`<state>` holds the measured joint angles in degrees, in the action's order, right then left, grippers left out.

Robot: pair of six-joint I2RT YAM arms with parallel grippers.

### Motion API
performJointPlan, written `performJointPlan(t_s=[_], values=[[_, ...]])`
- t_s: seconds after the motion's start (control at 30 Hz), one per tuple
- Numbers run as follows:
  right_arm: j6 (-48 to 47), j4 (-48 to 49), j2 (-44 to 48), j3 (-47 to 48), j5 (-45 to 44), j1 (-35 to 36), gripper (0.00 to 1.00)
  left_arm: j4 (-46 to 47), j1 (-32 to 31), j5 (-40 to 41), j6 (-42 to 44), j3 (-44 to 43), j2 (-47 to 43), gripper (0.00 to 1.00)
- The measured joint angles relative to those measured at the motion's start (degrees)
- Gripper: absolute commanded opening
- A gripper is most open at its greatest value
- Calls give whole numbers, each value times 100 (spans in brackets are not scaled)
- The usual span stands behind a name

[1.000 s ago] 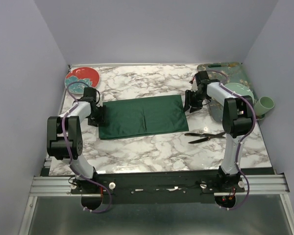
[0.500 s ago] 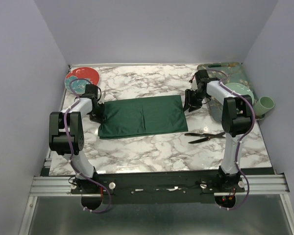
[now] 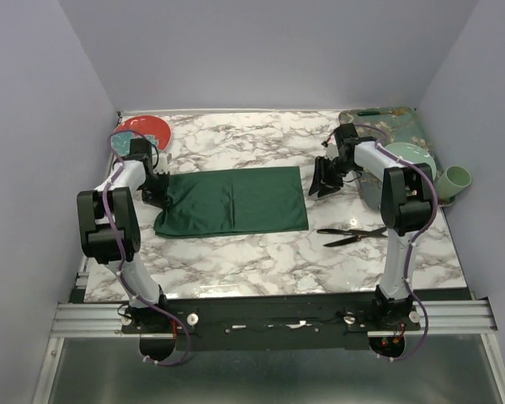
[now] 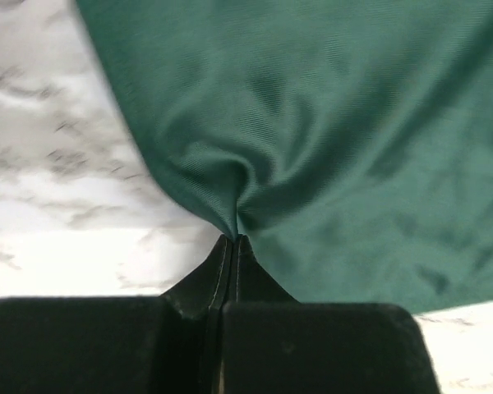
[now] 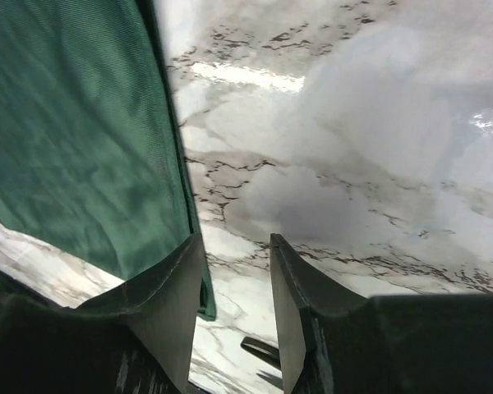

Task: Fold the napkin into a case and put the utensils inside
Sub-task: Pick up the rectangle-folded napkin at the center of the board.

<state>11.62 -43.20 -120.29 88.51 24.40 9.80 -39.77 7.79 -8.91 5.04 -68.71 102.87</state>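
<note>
The napkin lies flat in the middle of the table in the top view. It is a dark green rectangle with its long axis running left to right across the frame, the right end a touch higher than the left. Its short left edge bulges and puckers toward the left gripper.

That gripper is fully closed on the cloth. In the left wrist view the two tips meet at lower centre, and the fabric gathers into a pinched fold right at them (creases fan up and to the right from that spot).

The right gripper stands just beside the napkin's right edge, its jaws partly apart. In the right wrist view mostly bare marble shows between them, and the left finger sits against the cloth's border, so it holds nothing.

The utensils lie on the table at the lower right of the napkin, apart from it. They too lie left to right, slim ends pointing left.

A red plate sits at the upper left corner and a tray at the upper right.
</note>
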Motion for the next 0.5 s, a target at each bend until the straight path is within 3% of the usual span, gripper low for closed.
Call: performJointPlan(t_s=[0.2, 0.5], values=[[59, 7, 20, 0, 199, 0, 46, -260, -680, -643, -66, -470, -52, 0], [81, 7, 72, 0, 269, 0, 45, -457, -1882, -1458, -868, -1228, 90, 0]])
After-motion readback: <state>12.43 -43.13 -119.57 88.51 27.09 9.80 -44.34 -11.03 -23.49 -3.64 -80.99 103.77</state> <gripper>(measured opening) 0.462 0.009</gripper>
